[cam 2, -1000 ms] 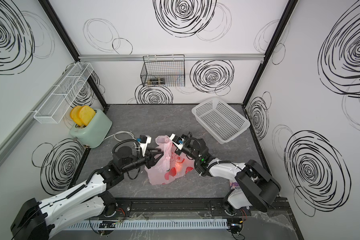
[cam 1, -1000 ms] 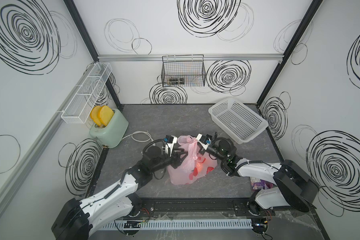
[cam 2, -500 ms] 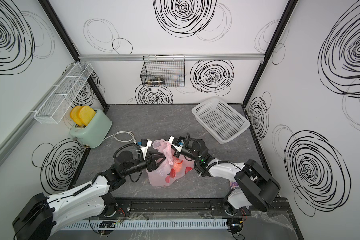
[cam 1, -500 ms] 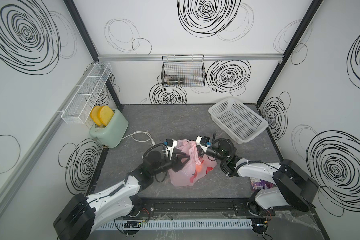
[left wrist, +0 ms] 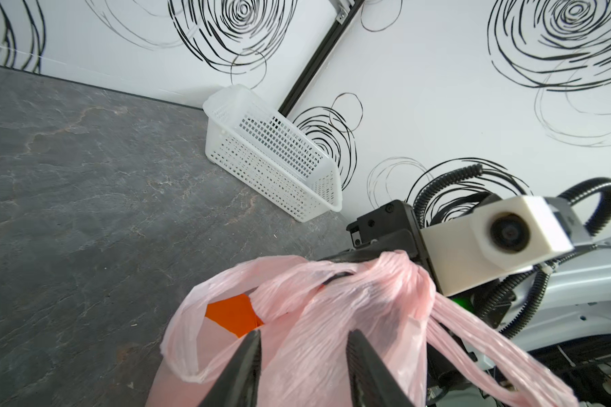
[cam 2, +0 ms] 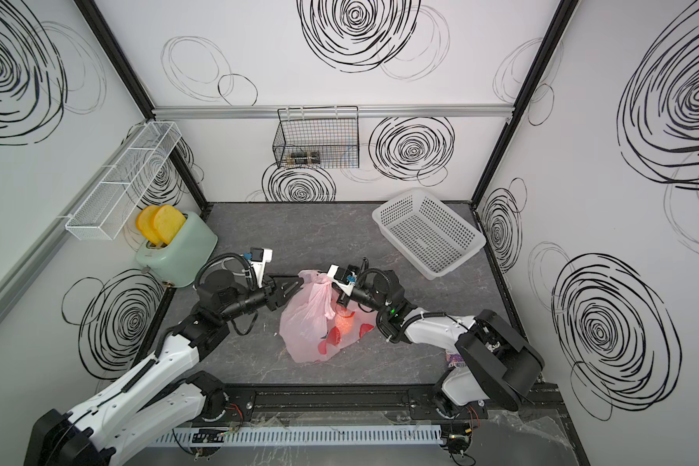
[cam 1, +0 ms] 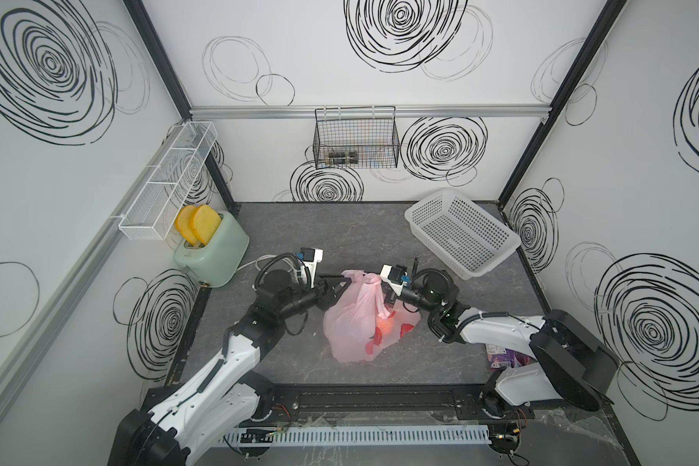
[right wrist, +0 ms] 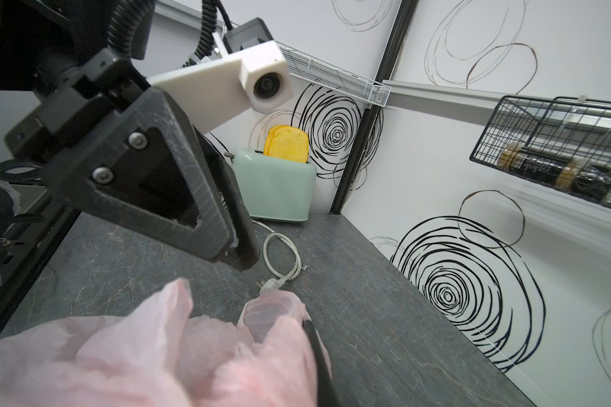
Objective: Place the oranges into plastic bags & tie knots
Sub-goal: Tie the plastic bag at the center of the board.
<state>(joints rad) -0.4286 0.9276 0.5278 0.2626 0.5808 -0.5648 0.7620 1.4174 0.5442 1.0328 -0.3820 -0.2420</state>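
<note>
Toaster (cam 1: 210, 258): I see it at the table's (cam 1: 340, 230) far left, with two toast slices (cam 1: 198, 224) standing up out of it.
Left gripper (cam 1: 344, 281): my left wrist view shows its fingers (left wrist: 247, 363) apart, with the bag's film lying between them. I cannot tell whether they press it.
Pink bag (cam 1: 352, 322): it sits mid-table, between my two arms, slumped on the surface with its top pulled upward.
Orange (cam 1: 384, 327): one shows through the film, low in the bag on the side nearer the right arm. I cannot count any others.
Handles (cam 1: 374, 279): they are gathered and twisted at the bag's top. I cannot tell whether a knot is tied.
Right gripper (left wrist: 336, 268): closed, pinching a strand of the handles.
White basket (cam 1: 461, 242): far right corner, well apart from the bag.
Purple packet (cam 1: 501, 357): it lies beside the right arm's base, partly hidden.
</note>
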